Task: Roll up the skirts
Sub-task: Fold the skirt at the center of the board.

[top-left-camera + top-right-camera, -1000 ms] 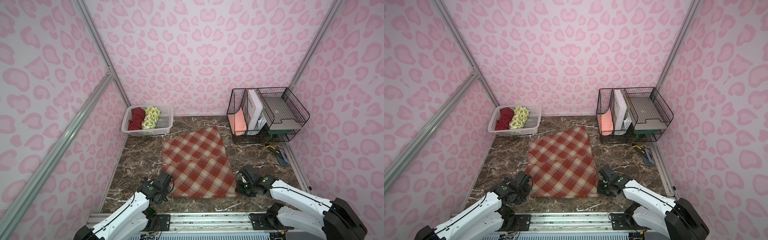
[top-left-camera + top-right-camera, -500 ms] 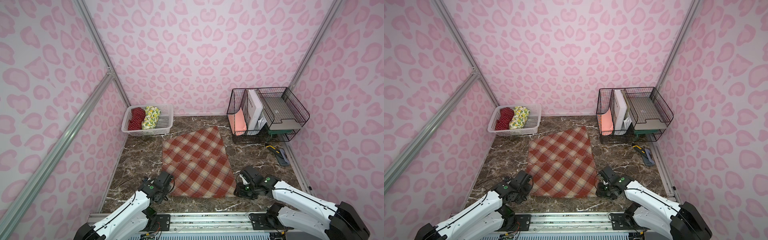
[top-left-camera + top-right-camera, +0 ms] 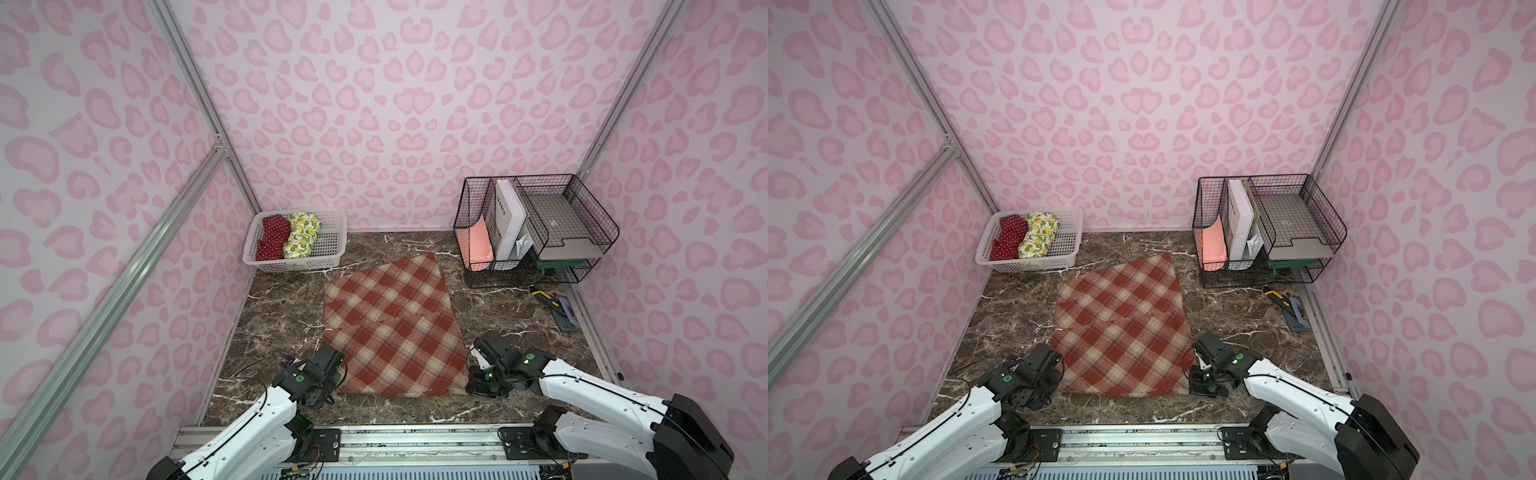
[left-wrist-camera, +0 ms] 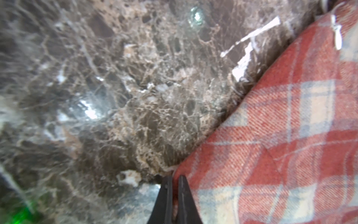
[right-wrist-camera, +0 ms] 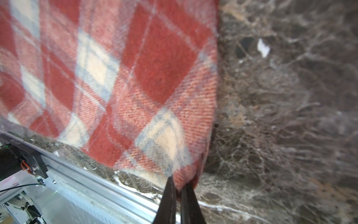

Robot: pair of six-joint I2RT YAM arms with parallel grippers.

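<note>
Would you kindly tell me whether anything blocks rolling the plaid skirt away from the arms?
Nothing visible does: the plaid skirt lies flat and bare, with the left gripper and right gripper shut on its near corners.

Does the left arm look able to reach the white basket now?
Probably not yet: the left gripper is shut on a corner of the plaid skirt, though bare marble lies between it and the basket.

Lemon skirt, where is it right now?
In both top views the lemon skirt lies in the basket at the far left, right beside the red skirt, which is on its left.
</note>
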